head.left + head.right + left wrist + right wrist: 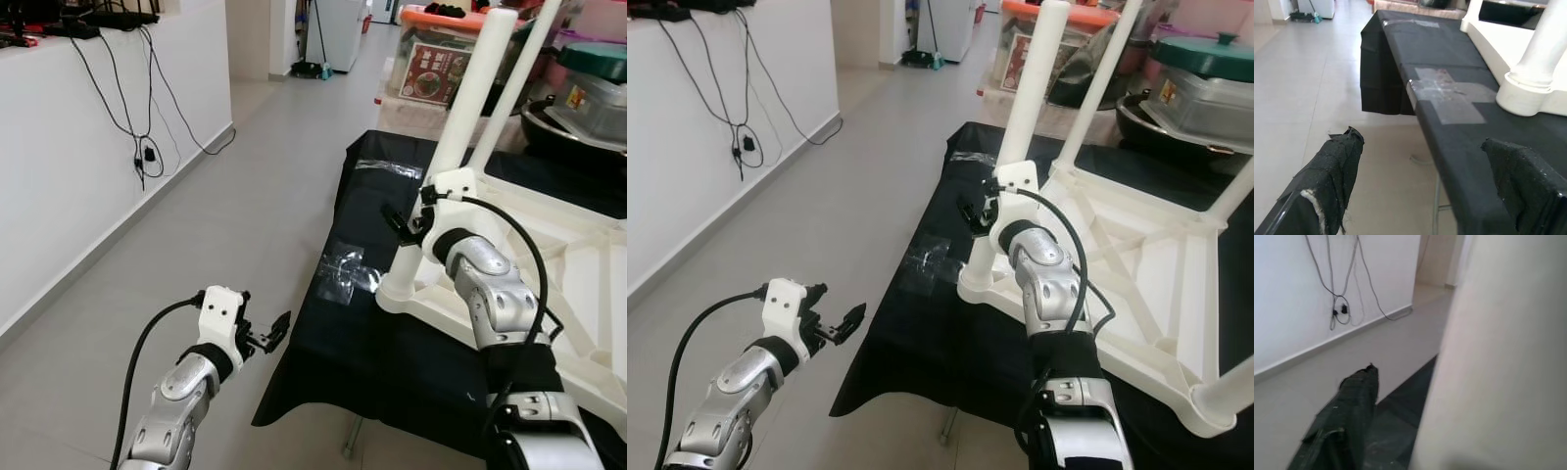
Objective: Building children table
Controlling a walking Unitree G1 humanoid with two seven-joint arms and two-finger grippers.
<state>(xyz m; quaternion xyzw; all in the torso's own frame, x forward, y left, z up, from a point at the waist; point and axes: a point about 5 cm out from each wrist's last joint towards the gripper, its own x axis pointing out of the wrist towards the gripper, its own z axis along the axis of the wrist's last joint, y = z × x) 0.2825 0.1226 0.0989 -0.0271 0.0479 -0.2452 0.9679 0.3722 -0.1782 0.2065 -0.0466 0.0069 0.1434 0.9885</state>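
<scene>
A white children's table [578,264] lies upside down on a black-covered table [372,352], its white legs pointing up. My right gripper [407,223] is at the foot of the near-left leg [470,108]. One black finger [1347,416] stands apart from that leg, with a gap showing; the leg hides the other finger. My left gripper [272,331] hangs open and empty over the floor, just off the black table's left edge. Its two padded fingertips [1334,166] frame the table's edge and a clear tape patch [1449,95].
A white wall with dangling black cables [142,157] runs along the left. Grey tiled floor [245,196] lies between it and the black table. Storage boxes [431,59] and covered pots [578,98] crowd the far side behind the white table.
</scene>
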